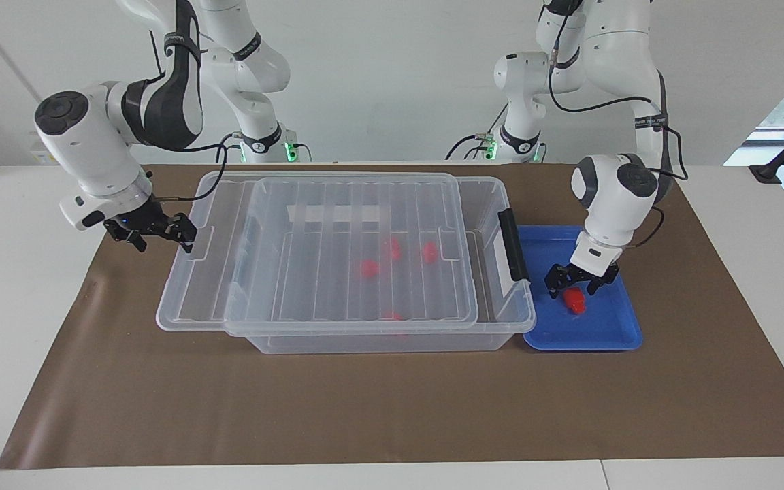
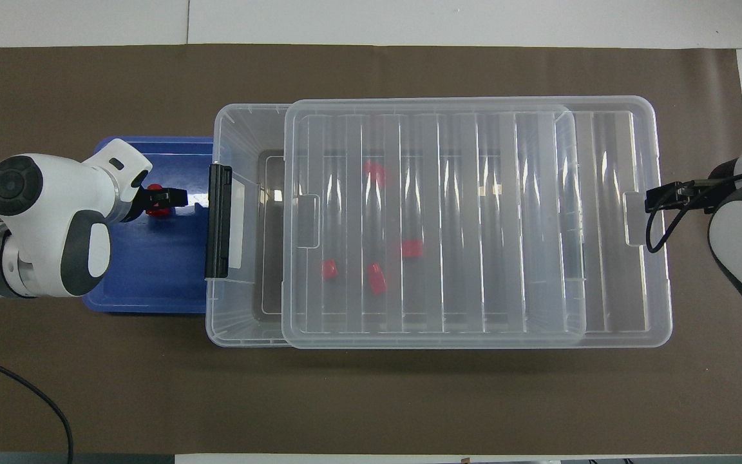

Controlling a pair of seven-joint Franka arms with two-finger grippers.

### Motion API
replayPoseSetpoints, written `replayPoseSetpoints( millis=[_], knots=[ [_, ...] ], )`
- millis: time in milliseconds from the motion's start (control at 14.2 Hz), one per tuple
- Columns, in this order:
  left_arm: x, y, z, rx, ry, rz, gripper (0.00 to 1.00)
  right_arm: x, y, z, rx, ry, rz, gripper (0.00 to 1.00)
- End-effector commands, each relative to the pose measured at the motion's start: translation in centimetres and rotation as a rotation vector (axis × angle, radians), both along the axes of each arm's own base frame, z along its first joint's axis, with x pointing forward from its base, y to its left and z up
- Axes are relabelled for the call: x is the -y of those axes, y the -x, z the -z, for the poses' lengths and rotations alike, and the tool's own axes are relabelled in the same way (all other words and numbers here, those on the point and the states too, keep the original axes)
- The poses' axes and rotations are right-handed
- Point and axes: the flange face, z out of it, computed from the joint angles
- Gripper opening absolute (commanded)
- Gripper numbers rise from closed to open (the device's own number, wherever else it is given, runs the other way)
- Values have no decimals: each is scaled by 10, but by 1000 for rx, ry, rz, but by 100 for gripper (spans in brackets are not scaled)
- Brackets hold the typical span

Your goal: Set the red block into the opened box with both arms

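The clear box [image 1: 520, 303] stands mid-table. Its ribbed lid [image 1: 337, 211] is slid toward the right arm's end, leaving a strip open by the black latch [image 1: 514, 245]. My right gripper [image 1: 160, 235] is open, with one fingertip against the lid's end tab. A red block [image 1: 576, 301] lies in the blue tray [image 1: 613, 327]. My left gripper [image 1: 574, 286] is open and low over that block, a finger on each side. In the overhead view the left gripper [image 2: 165, 198] hides most of the red block [image 2: 158, 207]. Several red blocks [image 2: 376, 278] lie inside the box under the lid [image 2: 474, 225].
The blue tray [image 2: 139, 277] sits against the box's latch end, toward the left arm's end of the table. A brown mat [image 1: 392, 408] covers the table, bare on the side of the box farther from the robots. The lid overhangs the box at the right arm's end.
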Motion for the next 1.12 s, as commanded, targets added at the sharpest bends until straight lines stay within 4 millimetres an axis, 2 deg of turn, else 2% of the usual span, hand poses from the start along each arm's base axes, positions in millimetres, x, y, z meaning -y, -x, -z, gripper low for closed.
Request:
replayPoseSetpoints(
  millis=[0,70,140,211,281,351,632,773,1054],
  knots=[
    [-3,3,0,5,9,-23,100,12,6,-1,18,-11,-28,100],
    [-5,3,1,3,9,-26,94,17,7,-1,18,-11,-31,100],
    [-10,2,1,3,9,-35,75,25,8,-2,19,-10,-33,100],
    [-11,4,2,0,9,-37,42,28,8,-2,19,-10,-45,100],
    [-12,7,4,-1,8,-40,16,31,9,-2,19,-10,-50,100],
    [-13,9,7,-9,7,-36,0,36,10,-2,19,-10,-50,100],
    [-14,5,3,6,9,-39,0,46,12,-2,19,-9,-56,100],
    [-10,5,-9,23,9,-26,0,54,14,-2,20,-8,-71,100],
    [-11,2,-73,83,15,-26,0,70,16,-3,30,-4,-99,100]
  ],
)
